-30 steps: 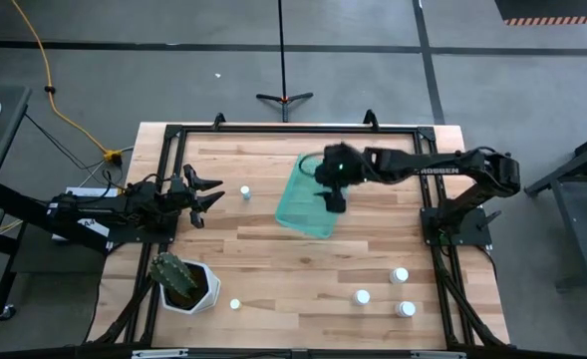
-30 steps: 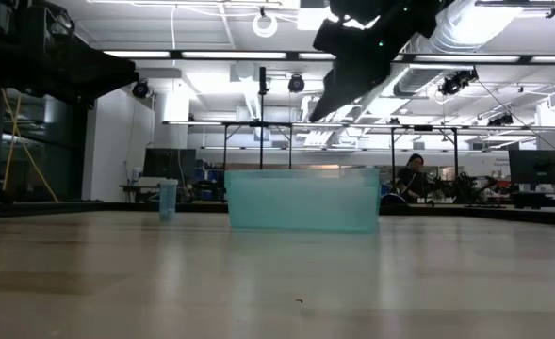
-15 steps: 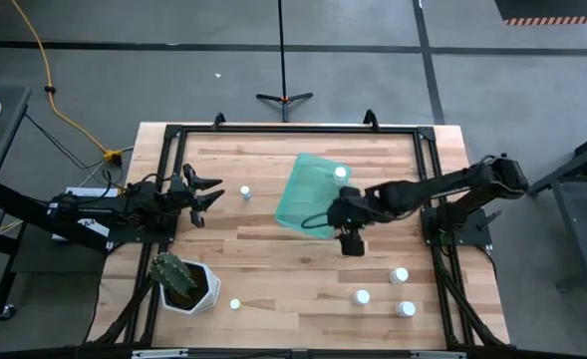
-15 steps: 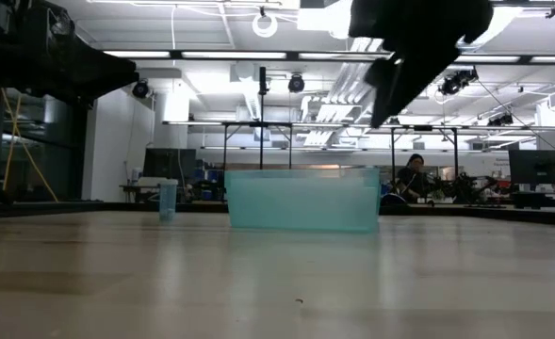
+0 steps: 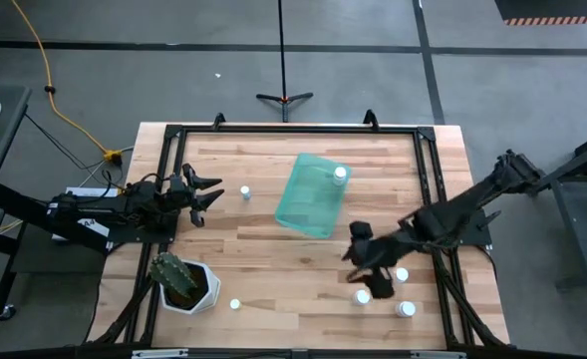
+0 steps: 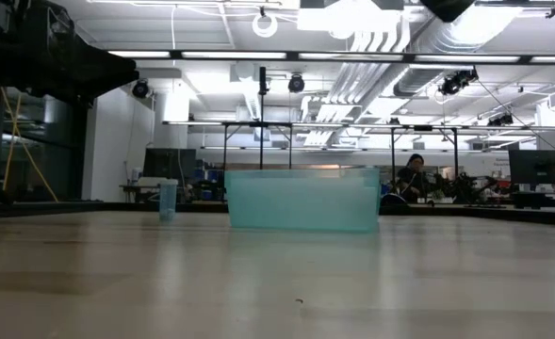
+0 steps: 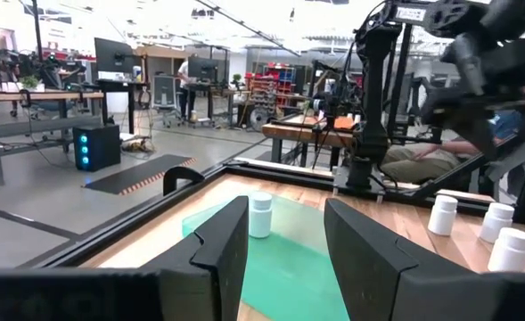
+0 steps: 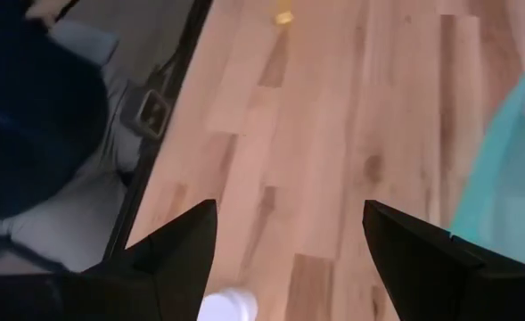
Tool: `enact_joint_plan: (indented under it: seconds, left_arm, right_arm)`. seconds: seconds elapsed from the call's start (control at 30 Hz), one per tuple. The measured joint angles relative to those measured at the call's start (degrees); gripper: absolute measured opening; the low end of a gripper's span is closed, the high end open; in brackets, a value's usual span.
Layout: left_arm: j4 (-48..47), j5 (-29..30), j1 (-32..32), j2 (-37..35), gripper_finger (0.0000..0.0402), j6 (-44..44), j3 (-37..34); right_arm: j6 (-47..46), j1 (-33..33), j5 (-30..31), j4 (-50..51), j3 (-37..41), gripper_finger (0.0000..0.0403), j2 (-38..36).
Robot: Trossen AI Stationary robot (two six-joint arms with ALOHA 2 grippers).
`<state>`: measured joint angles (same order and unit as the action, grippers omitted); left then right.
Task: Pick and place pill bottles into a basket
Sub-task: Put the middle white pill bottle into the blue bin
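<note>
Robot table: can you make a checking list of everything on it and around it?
Surface: wooden table inside a black frame.
Job's things: teal basket holds one pill bottle; five more bottles stand on the wood, one near the left gripper, one by the pot, three at the right.
Clutter: cactus pot.
Grippers: left gripper open, empty, at the left edge; right gripper open above a bottle.
Cables: yellow cable on the floor.
Surroundings: a seated person behind the table.

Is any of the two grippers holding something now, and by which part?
Nothing is held. The right gripper hovers with open, empty jaws over a pill bottle; the left gripper is also empty.
</note>
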<state>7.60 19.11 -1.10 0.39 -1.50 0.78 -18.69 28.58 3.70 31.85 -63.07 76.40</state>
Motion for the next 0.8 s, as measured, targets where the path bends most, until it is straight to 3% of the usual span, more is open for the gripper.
enact_joint_plan:
  seconds: [0.4,0.6,0.8]
  left_arm:
    - [0.0,0.0,0.0,0.0,0.0184,0.1,0.0]
    - [0.0,0.0,0.0,0.0,0.0184,0.1,0.0]
    - [0.0,0.0,0.0,0.0,0.0184,-0.2,0.0]
  right_arm:
    - [-7.3,4.3,3.1,0.3,0.0,0.0272,4.5]
    - [-8.4,5.0,-1.1,1.8,0.0,0.0272,8.0]
    - [-10.8,6.1,-1.2,2.2,0.0,0.0272,10.6]
